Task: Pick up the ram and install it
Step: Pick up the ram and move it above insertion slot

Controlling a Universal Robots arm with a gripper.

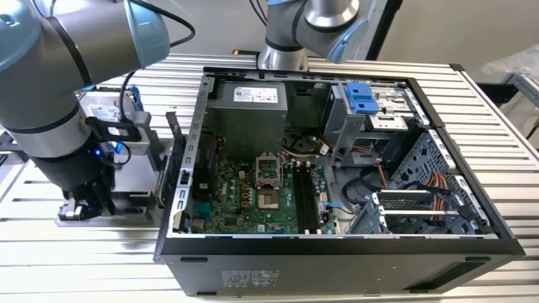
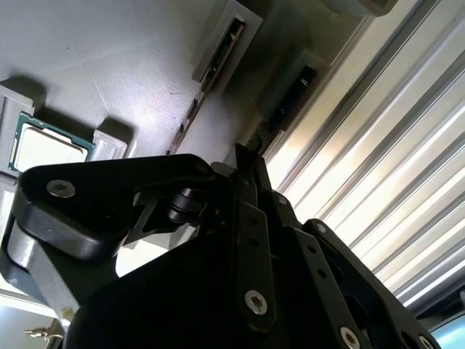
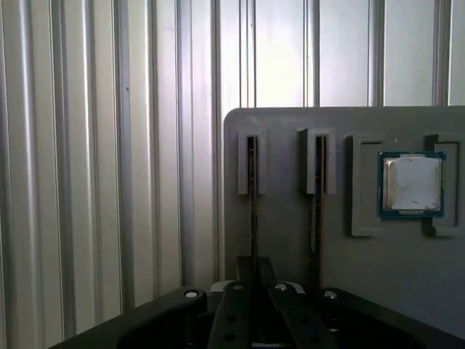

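The table [image 1: 84, 265] is ribbed bare metal, bright and streaked with glare. The holder [image 3: 290, 218] on it is matt grey and plastic-looking, with a finely grained face in the second wrist view. The processor chip [image 3: 412, 183] has a dull, slightly scuffed silver metal lid. The gripper [image 3: 254, 267] is black with a soft sheen and has shiny metal screw heads. The ram [image 3: 252, 171] shows as a dark, matt board edge. The computer case [image 1: 337, 268] is matt black sheet metal. Its drive cage [image 1: 430, 161] is perforated bare grey metal, with 1 glossy blue plastic latch [image 1: 362, 98].
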